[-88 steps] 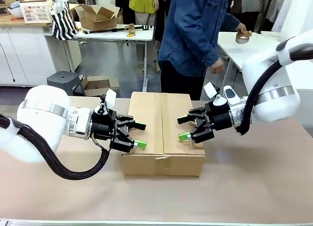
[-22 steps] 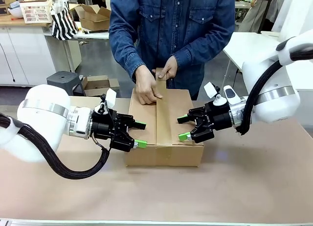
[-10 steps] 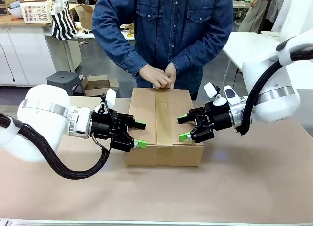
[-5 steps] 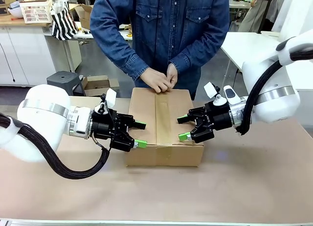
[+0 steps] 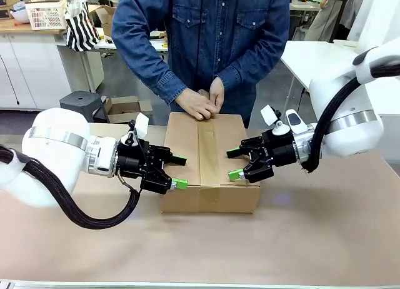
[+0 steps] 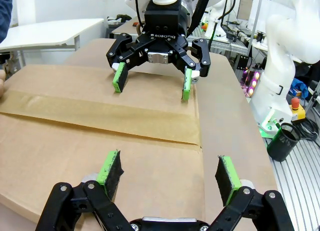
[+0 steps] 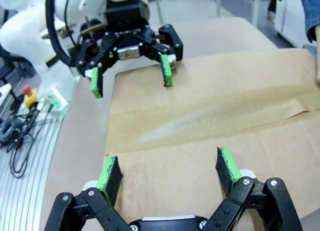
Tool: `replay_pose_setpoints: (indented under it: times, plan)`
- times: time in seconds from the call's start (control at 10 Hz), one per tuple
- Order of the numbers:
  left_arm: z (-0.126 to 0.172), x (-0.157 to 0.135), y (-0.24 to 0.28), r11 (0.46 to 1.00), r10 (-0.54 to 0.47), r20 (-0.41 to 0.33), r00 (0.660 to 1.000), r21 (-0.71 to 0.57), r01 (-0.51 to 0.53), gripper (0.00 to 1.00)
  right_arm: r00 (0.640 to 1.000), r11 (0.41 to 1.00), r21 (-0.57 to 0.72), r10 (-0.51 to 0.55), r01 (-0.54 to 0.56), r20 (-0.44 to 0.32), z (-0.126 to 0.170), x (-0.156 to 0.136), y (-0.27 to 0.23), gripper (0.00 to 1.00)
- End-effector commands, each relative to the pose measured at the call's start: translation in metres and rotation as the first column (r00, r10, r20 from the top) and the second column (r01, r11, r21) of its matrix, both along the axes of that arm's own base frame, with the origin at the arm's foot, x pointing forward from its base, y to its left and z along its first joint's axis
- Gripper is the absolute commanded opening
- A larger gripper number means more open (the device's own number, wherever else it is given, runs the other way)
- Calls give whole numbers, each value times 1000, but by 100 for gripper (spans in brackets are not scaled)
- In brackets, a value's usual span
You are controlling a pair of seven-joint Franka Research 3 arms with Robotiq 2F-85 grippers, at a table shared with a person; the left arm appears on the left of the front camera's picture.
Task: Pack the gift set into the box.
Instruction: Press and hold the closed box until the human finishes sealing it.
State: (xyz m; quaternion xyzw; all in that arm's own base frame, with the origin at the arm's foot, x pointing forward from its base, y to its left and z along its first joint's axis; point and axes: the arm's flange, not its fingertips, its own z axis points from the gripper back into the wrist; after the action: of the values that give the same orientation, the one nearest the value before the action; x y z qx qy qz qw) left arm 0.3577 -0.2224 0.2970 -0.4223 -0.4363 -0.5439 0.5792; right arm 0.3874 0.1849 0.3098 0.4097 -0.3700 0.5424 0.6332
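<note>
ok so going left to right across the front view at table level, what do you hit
left arm → left pincer → box → tape strip down the box's middle → right pincer → right arm

Bright, even indoor light; soft shadows under brown corrugated cardboard box [image 5: 209, 161]. Wrist views sharp centrally, wide-angle bending at edges.
</note>
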Motion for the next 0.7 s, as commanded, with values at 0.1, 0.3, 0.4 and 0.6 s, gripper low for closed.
replay_pose_setpoints:
  times: [0.1,0.3,0.4,0.6]
  plan:
    - [-2,-3,1,1000,-3,12,1000,9,3,100,1000,1000,-5,0,0,1,-2,-1,0,100]
    - [-2,-3,1,1000,-3,12,1000,9,3,100,1000,1000,-5,0,0,1,-2,-1,0,100]
    - [-2,-3,1,1000,-3,12,1000,9,3,100,1000,1000,-5,0,0,1,-2,-1,0,100]
    - [-2,-3,1,1000,-3,12,1000,9,3,100,1000,1000,-5,0,0,1,-2,-1,0,100]
